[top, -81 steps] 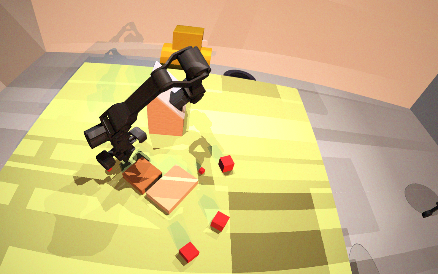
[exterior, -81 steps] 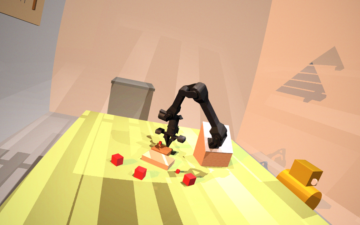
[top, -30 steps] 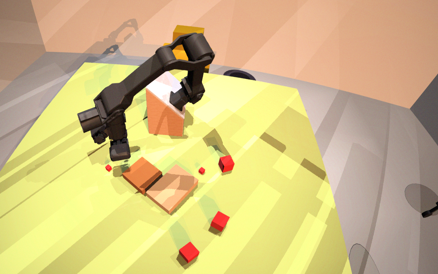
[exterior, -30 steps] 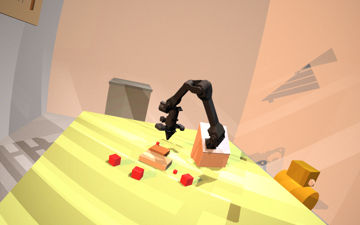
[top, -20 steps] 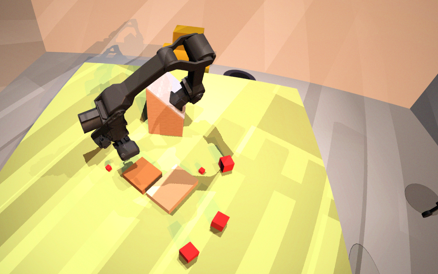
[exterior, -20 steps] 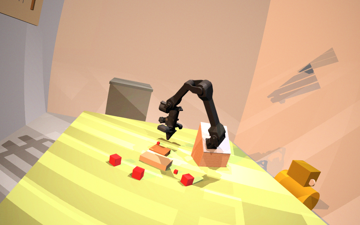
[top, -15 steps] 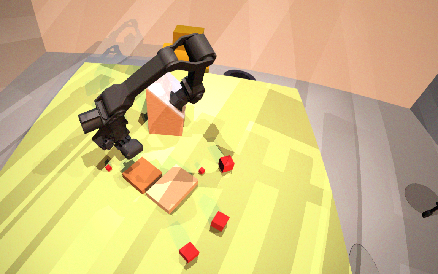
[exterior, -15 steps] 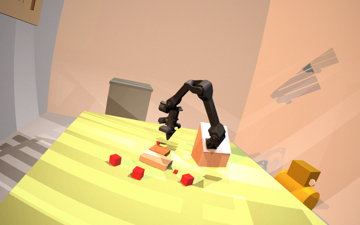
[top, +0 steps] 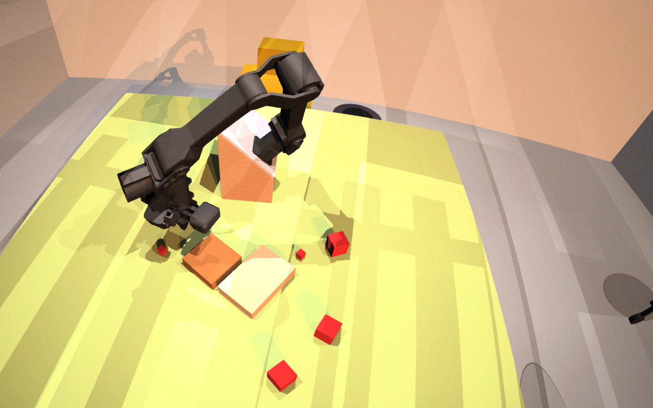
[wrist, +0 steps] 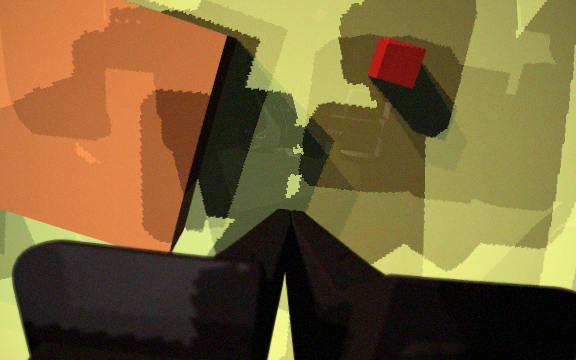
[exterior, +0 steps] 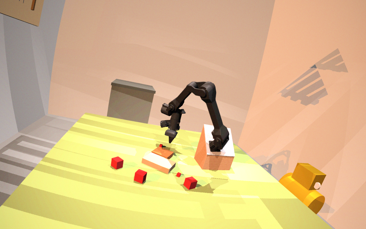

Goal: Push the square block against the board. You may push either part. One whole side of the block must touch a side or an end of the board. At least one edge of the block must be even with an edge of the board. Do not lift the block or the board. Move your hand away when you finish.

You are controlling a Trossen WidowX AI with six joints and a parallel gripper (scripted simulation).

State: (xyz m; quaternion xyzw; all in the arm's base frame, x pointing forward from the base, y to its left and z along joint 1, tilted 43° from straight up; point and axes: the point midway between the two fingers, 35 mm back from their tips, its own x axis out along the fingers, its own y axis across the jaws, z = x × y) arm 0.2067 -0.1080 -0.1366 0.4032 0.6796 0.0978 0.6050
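Observation:
The square block (top: 211,257) (exterior: 164,152) (wrist: 68,125) is a flat dark-orange slab on the yellow table (top: 410,284). One of its sides lies along a side of the paler, larger board (top: 258,280) (exterior: 156,163), with only a thin seam between them. Their near-left edges look about in line. My gripper (top: 186,237) (exterior: 170,141) (wrist: 288,223) is shut and empty. It hangs tilted just above the table, off the block's far corner, and does not touch the block.
Several red cubes lie around: a tiny one (top: 161,248) (wrist: 397,62) near the gripper, a tiny one (top: 300,253) and larger ones (top: 338,243) (top: 327,328) (top: 282,375). The arm's orange pedestal box (top: 245,174) (exterior: 214,160) stands behind. A yellow object (exterior: 303,182) lies off the table.

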